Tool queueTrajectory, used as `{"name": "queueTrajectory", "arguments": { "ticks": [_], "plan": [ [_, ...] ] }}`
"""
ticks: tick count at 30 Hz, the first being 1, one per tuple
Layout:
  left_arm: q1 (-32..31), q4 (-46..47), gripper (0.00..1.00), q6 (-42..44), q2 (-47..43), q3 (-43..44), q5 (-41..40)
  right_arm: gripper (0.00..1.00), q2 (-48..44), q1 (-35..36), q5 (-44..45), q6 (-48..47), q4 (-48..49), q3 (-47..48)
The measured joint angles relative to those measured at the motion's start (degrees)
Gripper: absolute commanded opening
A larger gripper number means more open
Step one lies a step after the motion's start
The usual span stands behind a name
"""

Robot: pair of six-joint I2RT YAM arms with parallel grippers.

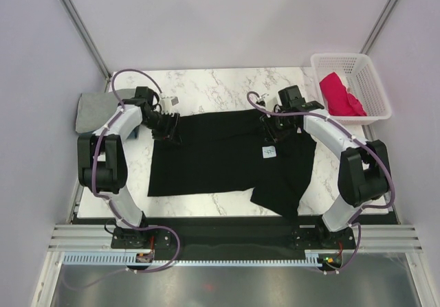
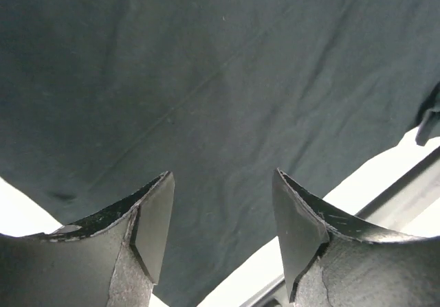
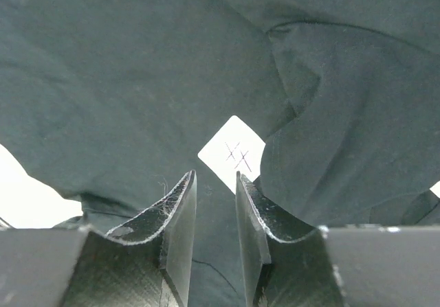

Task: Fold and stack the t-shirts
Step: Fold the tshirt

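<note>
The black t-shirt lies spread on the desk, white label up. The left end effector hovers released over its far left corner. The right end effector, narrowly parted, grasps nothing beside the label.

L arm comes up from its base at the near edge, elbow folded out to the left, forearm running fwd then turning inward twd centre, wrist tipped down. L gripper points down, jaws wide apart, fingers w/ nothing between them. R arm mirrors it approx: elbow out to the right, forearm fwd and inward, wrist tipped down. R gripper also points down, jaws near together, only a narrow slit btw the pads; nothing seen pinched in it. The 2 grippers sit well apart, at abt the same reach fwd from the bases.
</note>
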Motion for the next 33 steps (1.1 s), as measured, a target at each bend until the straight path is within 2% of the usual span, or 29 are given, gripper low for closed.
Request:
{"name": "queueTrajectory", "arguments": {
  "ticks": [5,16,33],
  "plan": [
    [0.0,-0.9,0.64,-0.4,3.1,-1.3,1.7,0.36,2.9,-0.1,1.4,-0.9,0.7,0.0],
    [0.0,-1.0,0.64,-1.0,4.0,-2.8,1.7,0.34,13.6,-0.1,5.7,-2.6,3.7,4.1],
    [0.0,-0.7,0.64,-1.1,4.0,-5.4,1.7,0.35,14.2,-0.2,15.9,-8.8,5.4,5.7]
  ]
}}
